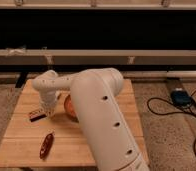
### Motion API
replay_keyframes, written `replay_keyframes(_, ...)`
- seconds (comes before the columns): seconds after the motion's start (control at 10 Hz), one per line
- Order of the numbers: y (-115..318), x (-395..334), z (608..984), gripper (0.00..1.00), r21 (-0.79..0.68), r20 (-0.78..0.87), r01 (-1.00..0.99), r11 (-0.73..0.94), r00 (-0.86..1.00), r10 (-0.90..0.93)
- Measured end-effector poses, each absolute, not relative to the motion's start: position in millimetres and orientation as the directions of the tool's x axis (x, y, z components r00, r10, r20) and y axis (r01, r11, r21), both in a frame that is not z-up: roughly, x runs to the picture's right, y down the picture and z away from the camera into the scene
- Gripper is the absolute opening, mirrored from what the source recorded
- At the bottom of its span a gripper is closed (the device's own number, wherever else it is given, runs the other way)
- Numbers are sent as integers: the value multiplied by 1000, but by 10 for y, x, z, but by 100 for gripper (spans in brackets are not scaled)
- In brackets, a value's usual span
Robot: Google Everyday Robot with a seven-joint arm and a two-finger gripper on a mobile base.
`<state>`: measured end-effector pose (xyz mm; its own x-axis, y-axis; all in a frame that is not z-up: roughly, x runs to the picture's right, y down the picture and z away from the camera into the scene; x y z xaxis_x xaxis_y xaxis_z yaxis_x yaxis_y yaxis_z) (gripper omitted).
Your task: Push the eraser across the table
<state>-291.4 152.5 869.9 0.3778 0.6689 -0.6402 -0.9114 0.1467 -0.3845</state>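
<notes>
The small, flat, dark eraser with reddish edging (37, 115) lies on the left part of the light wooden slatted table (21, 136), and the white arm's gripper (50, 107) sits low just beside it on its right, perhaps touching, its opening impossible to tell, so the push looks barely begun.

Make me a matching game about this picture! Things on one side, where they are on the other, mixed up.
1 eraser
2 slim red object
3 gripper
4 blue box

A on the floor by the cables
B near the table front edge
C at the white arm tip
D on the table, left of the gripper

Pairs: 1-D, 2-B, 3-C, 4-A
</notes>
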Motion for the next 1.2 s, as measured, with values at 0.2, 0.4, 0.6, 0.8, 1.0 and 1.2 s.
replay_keyframes(0.2,1513,-3048,8695,0,-398,-628,-902,168,401,667)
replay_keyframes(0.4,1516,-3183,8694,0,-410,-617,-892,190,425,662)
replay_keyframes(0.6,1527,-3341,8692,0,-422,-607,-881,214,450,655)
replay_keyframes(0.8,1524,-3459,8700,0,-431,-595,-871,236,471,651)
replay_keyframes(1.0,1515,-3594,8705,0,-440,-579,-858,265,497,647)
replay_keyframes(1.2,1465,-3711,8733,0,-445,-561,-847,291,516,647)
